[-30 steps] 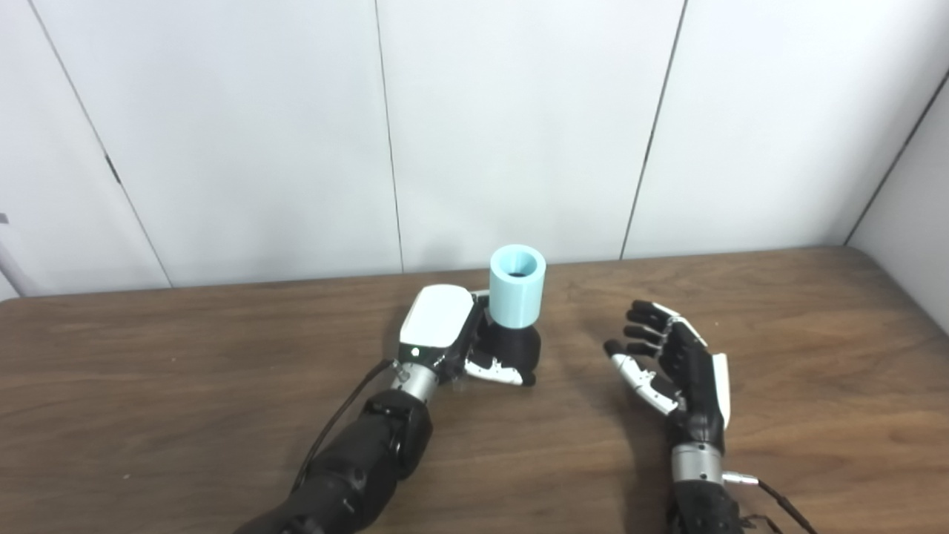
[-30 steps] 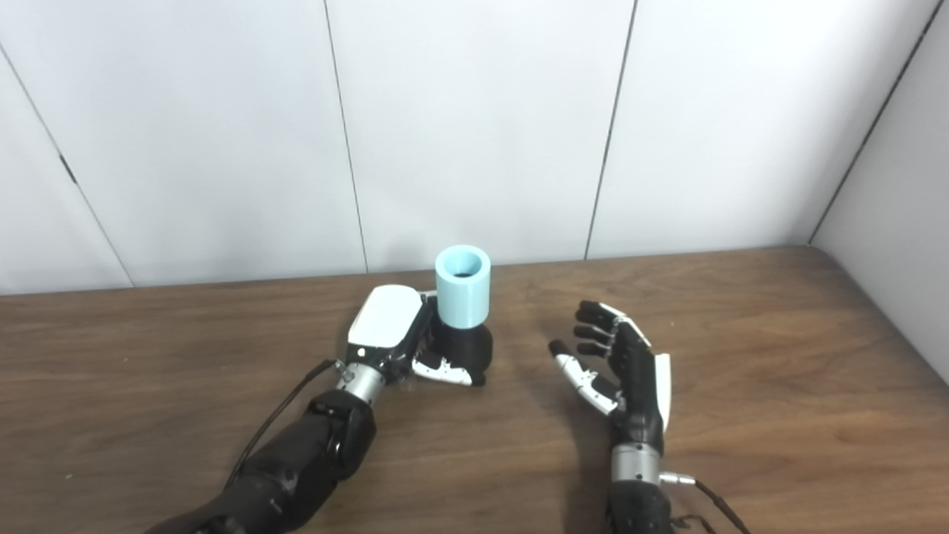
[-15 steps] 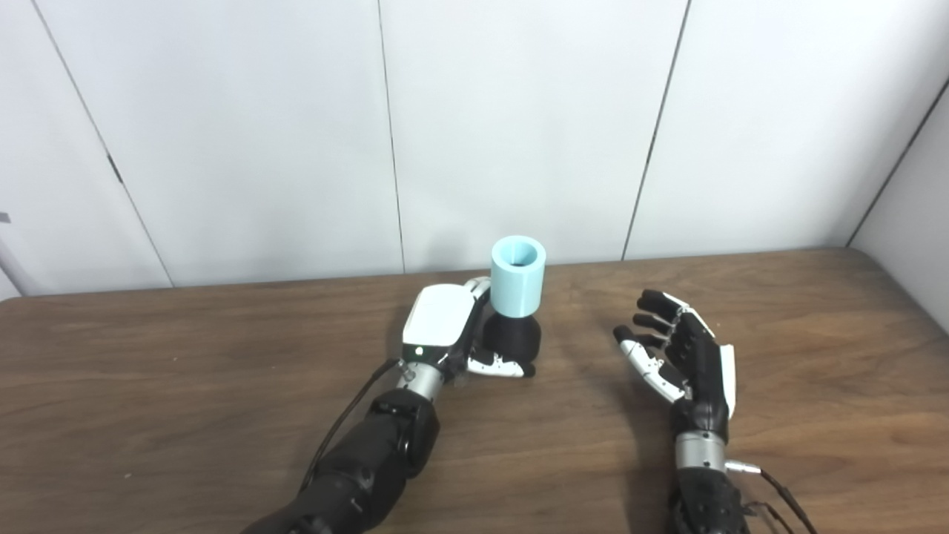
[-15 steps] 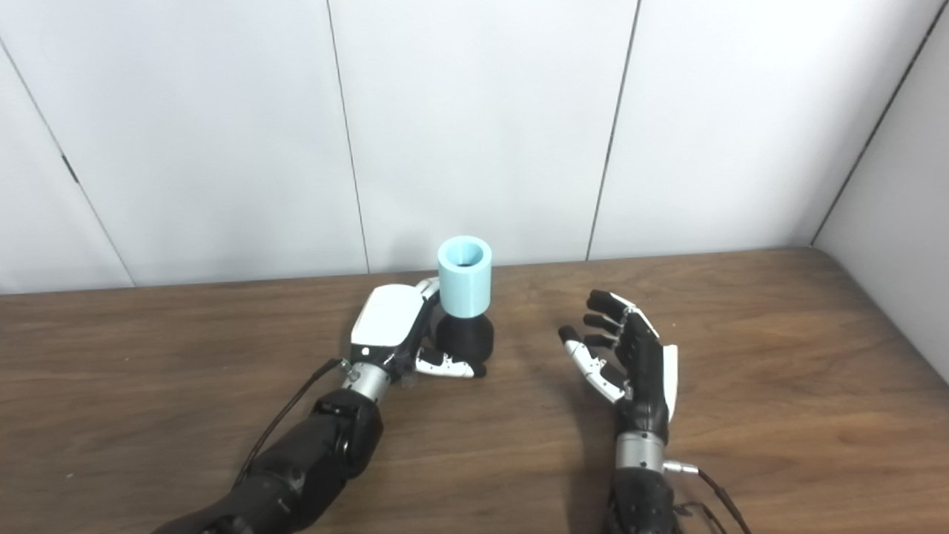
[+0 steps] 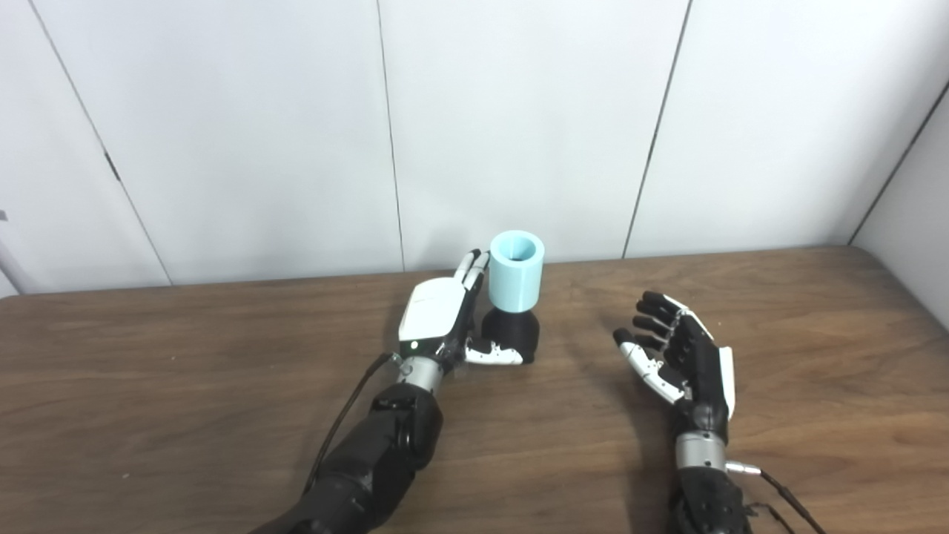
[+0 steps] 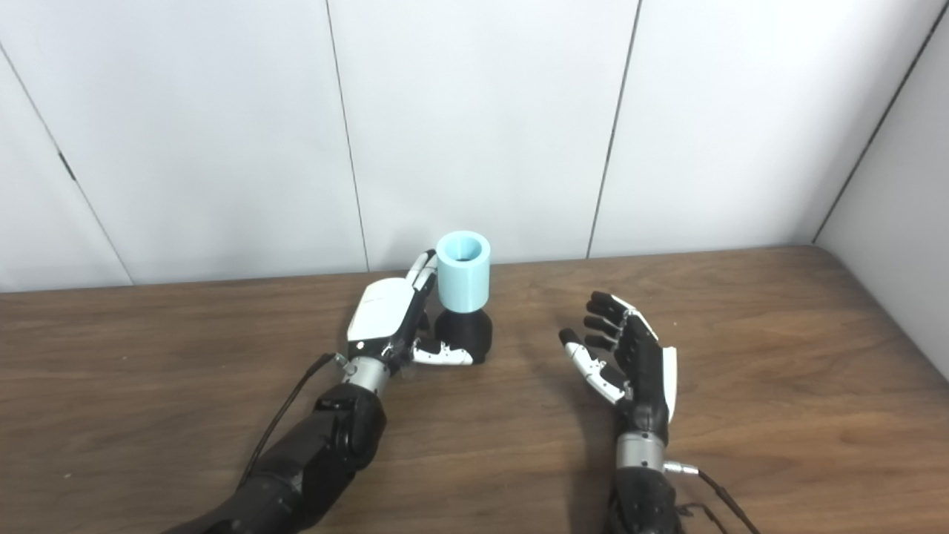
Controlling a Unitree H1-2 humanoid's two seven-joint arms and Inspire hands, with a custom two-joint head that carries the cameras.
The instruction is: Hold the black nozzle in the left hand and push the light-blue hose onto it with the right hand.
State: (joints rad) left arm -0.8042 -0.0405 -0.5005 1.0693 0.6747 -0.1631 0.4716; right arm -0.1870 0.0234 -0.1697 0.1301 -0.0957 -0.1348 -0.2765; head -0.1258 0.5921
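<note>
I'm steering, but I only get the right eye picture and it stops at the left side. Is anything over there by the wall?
Observer: Yes. The left eye view shows a grey slanted bar at the picture's very edge, against the wall. It is cut off, so I can't tell what it is.
Operator: Is it close to the left hand?
Observer: No. The left hand is far to the right of it, open beside the black nozzle, with bare table between them.

Two head cameras, side by side, looked down at the wooden table (image 5: 185, 415) and white wall (image 5: 519, 111), sharing nearly the whole scene.
</note>
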